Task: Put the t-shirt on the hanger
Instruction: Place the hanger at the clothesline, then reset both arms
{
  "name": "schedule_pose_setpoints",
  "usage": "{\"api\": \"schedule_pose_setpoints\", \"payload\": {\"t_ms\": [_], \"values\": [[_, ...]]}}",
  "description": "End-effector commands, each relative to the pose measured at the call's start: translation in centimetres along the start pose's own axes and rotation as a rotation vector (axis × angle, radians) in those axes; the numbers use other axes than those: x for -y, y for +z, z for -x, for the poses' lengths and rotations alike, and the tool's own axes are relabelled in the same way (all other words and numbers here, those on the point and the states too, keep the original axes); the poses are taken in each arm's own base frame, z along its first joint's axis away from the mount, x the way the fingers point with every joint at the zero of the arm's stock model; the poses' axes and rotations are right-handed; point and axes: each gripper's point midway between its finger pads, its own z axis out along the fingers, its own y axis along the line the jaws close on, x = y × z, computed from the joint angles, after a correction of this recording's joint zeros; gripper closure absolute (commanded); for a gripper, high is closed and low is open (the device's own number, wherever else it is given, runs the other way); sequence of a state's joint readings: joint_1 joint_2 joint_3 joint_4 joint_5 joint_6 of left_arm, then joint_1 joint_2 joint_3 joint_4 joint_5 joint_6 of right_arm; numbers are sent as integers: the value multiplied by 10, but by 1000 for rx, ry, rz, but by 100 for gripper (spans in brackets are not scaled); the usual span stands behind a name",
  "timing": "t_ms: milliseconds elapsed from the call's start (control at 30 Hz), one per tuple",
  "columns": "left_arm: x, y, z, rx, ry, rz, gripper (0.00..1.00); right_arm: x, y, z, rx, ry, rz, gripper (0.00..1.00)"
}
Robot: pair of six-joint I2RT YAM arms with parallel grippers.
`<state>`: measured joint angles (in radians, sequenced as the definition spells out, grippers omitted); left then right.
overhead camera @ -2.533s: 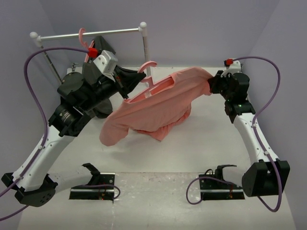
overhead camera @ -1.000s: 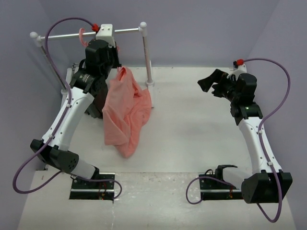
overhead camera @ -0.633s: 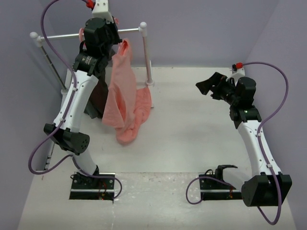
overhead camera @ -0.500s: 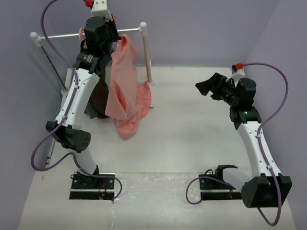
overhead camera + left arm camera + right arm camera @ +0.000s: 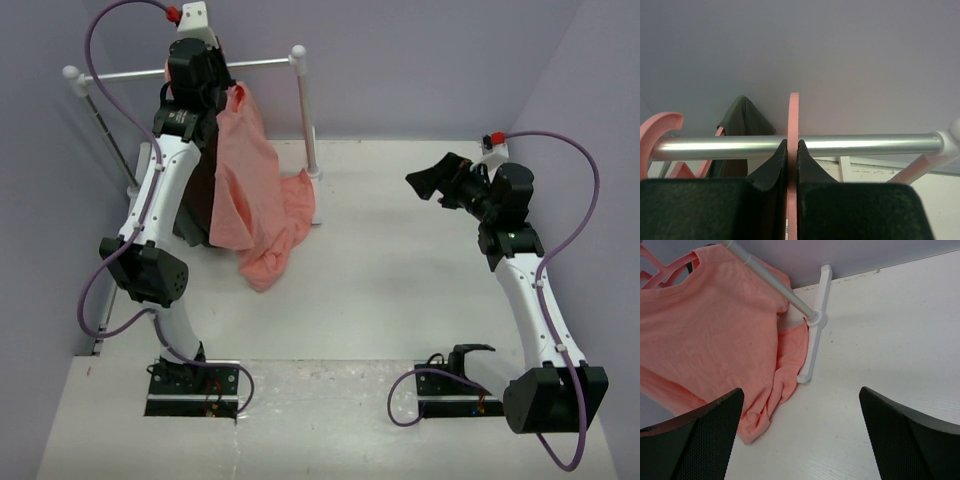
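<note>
Tightly, left hand (image 5: 792, 146) pinches the hanger (image 5: 793, 112).

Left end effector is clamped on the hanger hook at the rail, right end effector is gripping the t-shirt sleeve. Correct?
No. The left end effector is clamped on the hanger hook at the rail, but the right end effector is open and holds nothing. The right wrist view shows it.
</note>
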<state>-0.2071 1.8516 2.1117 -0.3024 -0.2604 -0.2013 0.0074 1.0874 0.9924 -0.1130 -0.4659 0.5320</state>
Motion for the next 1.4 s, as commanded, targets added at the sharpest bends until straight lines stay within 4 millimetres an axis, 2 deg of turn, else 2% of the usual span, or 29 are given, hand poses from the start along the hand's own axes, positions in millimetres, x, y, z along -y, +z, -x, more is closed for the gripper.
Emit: {"api": "schedule_pose_setpoints", "payload": {"t_ms": [0, 67, 233, 433, 467, 567, 633, 733, 800, 900, 967, 1033, 1067, 1133, 1167, 1233, 1333, 1367], "values": [[-2, 13, 6, 36, -37, -29, 100, -10, 1, 6, 18, -10, 43, 1], [-5, 15, -11, -13, -32, -24, 100, -11, 1, 5, 16, -10, 46, 1], [-8, 4, -30, -61, -35, -32, 100, -17, 1, 6, 15, -9, 64, 1], [-4, -12, -45, -95, -57, -73, 100, -21, 0, 7, 16, -11, 76, 1], [-3, -15, -47, -103, -60, -80, 96, -22, 0, 6, 15, -11, 77, 1], [-5, -26, -44, -121, -67, -74, 35, -24, -1, 4, 7, -18, 83, 1], [-11, -39, -38, -128, -74, -49, 0, -22, 0, 2, -3, -28, 78, 1], [-17, -60, -32, -140, -90, -24, 0, -15, 1, -1, -14, -57, 47, 1], [-20, -93, -28, -148, -109, -43, 0, -4, -2, 2, -2, -93, -36, 1], [-22, -138, -36, -160, -133, -88, 0, -4, -14, 9, 24, -197, -174, 1], [-27, -180, -51, -177, -145, -123, 0, -12, -33, 16, 58, -294, -258, 1], [-36, -207, -68, -189, -150, -116, 0, -19, -47, 22, 85, -376, -319, 1], [-43, -221, -78, -196, -147, -103, 0, -15, -53, 14, 49, -380, -336, 1], [-72, -264, -106, -197, -105, -33, 0, -13, -78, 5, -18, -359, -379, 1], [-72, -265, -107, -197, -104, -31, 0, -12, -83, 5, -5, -355, -384, 1], [-100, -293, -120, -191, -43, 58, 0, -7, -100, 0, 37, -339, -399, 1], [-121, -316, -127, -159, -20, 126, 0, -6, -122, -3, 114, -352, -374, 1], [-124, -318, -143, -170, -12, 133, 0, -7, -135, -5, 163, -352, -352, 1]]}}
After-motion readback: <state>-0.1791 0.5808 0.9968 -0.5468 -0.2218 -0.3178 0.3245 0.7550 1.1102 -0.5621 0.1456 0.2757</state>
